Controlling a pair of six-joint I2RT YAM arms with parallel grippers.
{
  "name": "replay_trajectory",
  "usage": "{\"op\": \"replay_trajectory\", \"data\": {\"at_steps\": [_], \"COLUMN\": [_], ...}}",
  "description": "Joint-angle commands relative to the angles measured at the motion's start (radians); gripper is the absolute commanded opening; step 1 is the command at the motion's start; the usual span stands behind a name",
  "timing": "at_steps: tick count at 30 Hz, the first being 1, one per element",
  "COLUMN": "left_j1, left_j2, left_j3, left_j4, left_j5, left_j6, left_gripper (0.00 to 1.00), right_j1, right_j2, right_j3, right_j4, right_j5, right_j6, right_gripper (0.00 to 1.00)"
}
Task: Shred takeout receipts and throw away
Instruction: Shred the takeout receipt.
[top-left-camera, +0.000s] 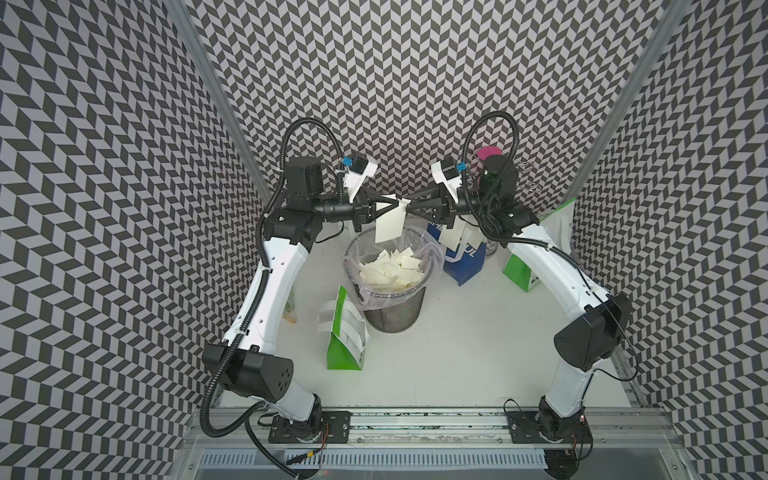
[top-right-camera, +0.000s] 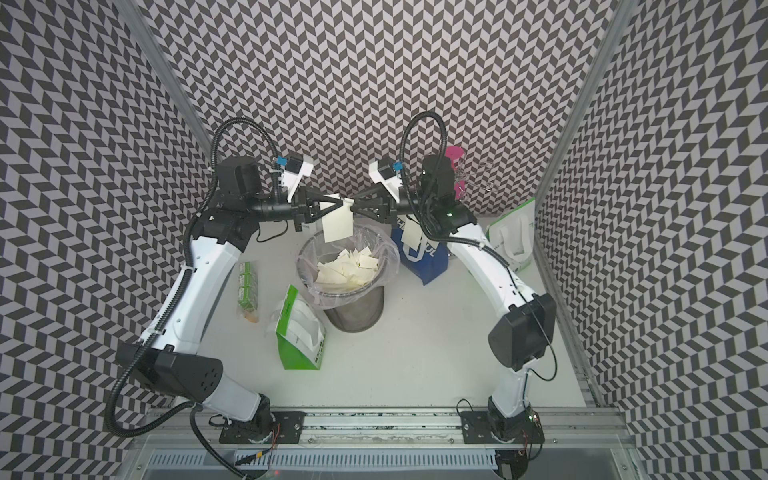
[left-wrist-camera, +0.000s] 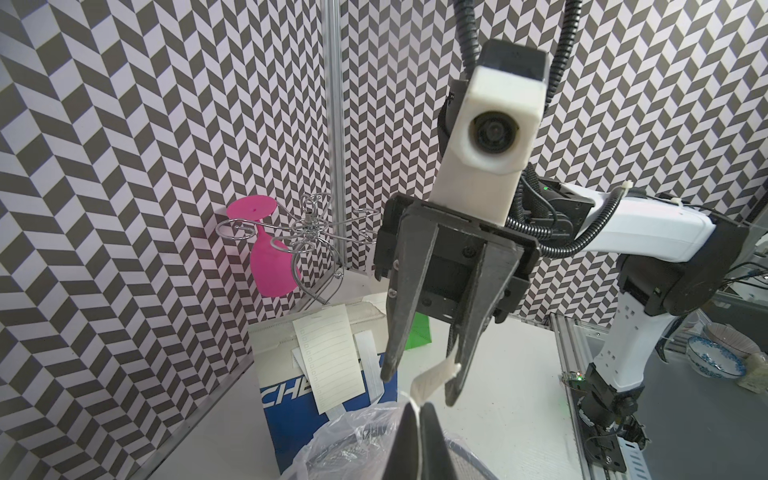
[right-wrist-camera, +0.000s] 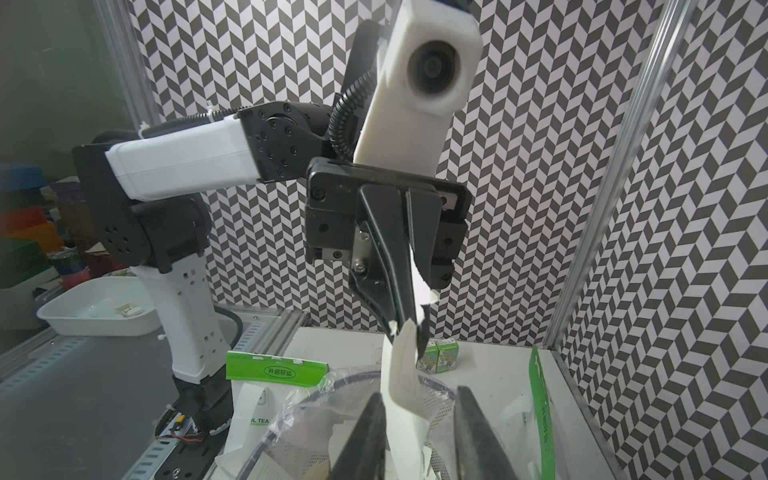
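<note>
Under the left pincer (top-left-camera: 399, 204), clamped on a receipt (top-left-camera: 390, 227), scraps (top-left-camera: 390, 268) are heaped in the bin (top-left-camera: 395, 313); the right pincer (left-wrist-camera: 419, 387) is parted, another receipt (left-wrist-camera: 328, 357) left untorn.

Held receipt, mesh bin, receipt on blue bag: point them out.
held receipt (top-left-camera: 390, 226), in a top view, sheet's middle
mesh bin (top-left-camera: 395, 316), in a top view, outer wall
receipt on blue bag (left-wrist-camera: 328, 357), left wrist view, slip's centre

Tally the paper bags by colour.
Green-and-white bags: 2 clear in both top views; a green edge in the right wrist view may be a third.
Blue-and-white bag: 1
Total: 3 sure.
</note>
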Motion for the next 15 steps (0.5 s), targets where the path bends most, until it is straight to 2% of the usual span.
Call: {"op": "replay_trajectory", "data": {"at_steps": [1,6,9,15], "left_j1": [0.003,0.000,0.000,0.000], "left_j2": [-0.015,-0.018,-0.016,-0.009], "left_j3": [-0.004,-0.013,-0.018,-0.009], "left_j4": [0.024,0.040,0.035,-0.016], "left_j5": [0.039,0.054,0.054,0.036], "left_j6": [-0.013,-0.020,-0.017,0.017], "left_gripper": [0.00,0.00,0.00,0.00], "right_j1": [0.016,0.027,0.036,0.037], "right_j2": [0.025,0.055,0.058,0.058], "right_j3": [0.005,0.035,0.049,0.062], "right_j4": [0.086,0.069,0.070,0.069], "right_j5": [-0.053,-0.053,-0.049,-0.024], "right_j6": [0.040,0.045,0.045,0.049], "right_gripper": [0.29,0.28,0.19,0.08]}}
